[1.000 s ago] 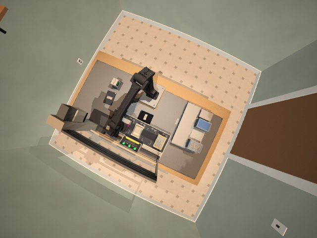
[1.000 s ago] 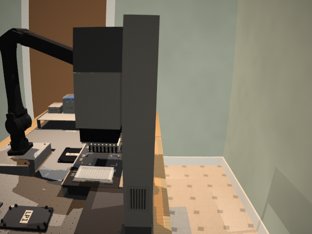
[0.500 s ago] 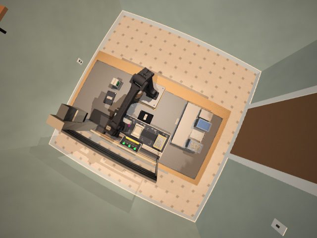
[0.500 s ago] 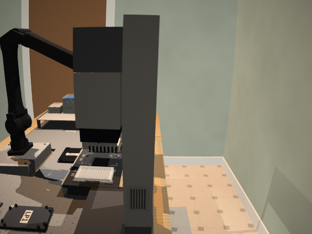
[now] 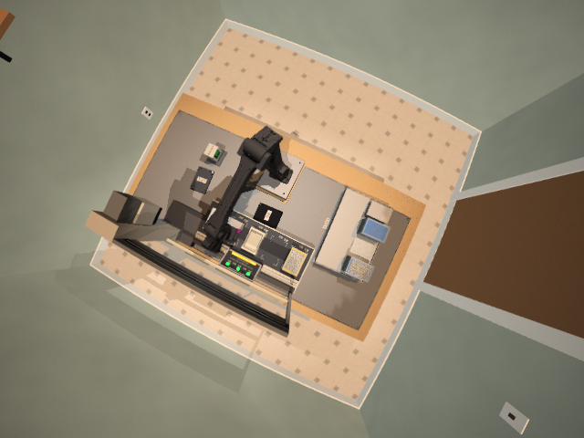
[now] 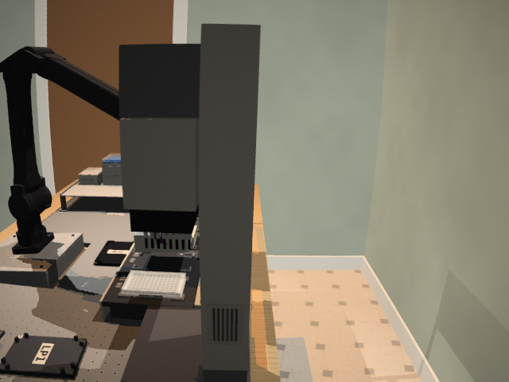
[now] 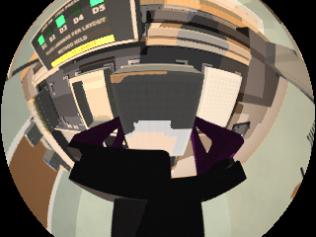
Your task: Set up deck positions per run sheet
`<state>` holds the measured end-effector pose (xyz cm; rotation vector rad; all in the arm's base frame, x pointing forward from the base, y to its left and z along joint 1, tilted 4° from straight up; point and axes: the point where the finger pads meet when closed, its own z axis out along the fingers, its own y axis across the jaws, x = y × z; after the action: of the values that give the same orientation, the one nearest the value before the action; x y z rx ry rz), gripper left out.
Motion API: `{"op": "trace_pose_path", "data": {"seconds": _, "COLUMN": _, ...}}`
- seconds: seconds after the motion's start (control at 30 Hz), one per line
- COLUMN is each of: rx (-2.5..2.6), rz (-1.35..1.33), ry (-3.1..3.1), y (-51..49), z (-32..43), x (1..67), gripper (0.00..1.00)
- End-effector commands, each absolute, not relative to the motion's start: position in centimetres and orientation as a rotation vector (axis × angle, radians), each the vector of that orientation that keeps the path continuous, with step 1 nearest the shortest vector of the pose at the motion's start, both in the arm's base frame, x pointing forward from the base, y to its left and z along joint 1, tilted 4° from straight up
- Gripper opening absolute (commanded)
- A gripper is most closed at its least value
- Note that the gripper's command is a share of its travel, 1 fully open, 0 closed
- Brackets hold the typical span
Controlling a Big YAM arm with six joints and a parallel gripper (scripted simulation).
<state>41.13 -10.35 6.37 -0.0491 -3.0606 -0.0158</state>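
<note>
From above, a grey table [image 5: 329, 292] sits on a tan checked floor. A black arm [image 5: 235, 188] reaches from its pale base plate [image 5: 297, 165] towards the liquid handler's deck [image 5: 278, 245] at the table's near edge. The gripper's end lies over the left part of the deck, partly hidden by the arm itself. On the deck, a pale open reservoir [image 5: 252, 239] sits near the middle and a speckled plate [image 5: 295, 260] sits near the right end. A dark status panel [image 5: 240, 265] with green lights stands just in front of them. To the right, a white SHELF [image 5: 337, 226] carries several items, among them a blue-topped rack [image 5: 375, 230] and another rack [image 5: 358, 269].

From the side, the handler's tall grey column [image 6: 227, 185] and its head [image 6: 160, 135] block most of the deck. A white well plate [image 6: 153, 283] lies flat on the nearest position. The arm passes behind the head, so the gripper is hidden here.

At the wrist, the gripper [image 7: 158, 138] is clamped wide on a grey, flat-topped box-like item [image 7: 157, 102] with a paler near face; what it is cannot be told for certain. Purple fingers press on both its sides. It appears held above the deck. The status panel shows at upper left.
</note>
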Motion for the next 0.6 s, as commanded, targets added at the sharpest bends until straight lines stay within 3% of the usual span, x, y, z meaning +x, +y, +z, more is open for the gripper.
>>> {"op": "trace_pose_path", "data": {"seconds": 0.0, "rx": -0.051, "rz": -0.013, "ry": -3.078, "y": -11.1, "z": 6.1, "x": 41.6, "gripper": 0.0}}
{"op": "trace_pose_path", "data": {"seconds": 0.57, "rx": -0.051, "rz": -0.012, "ry": -3.078, "y": -11.2, "z": 3.6, "x": 41.4, "gripper": 0.0}}
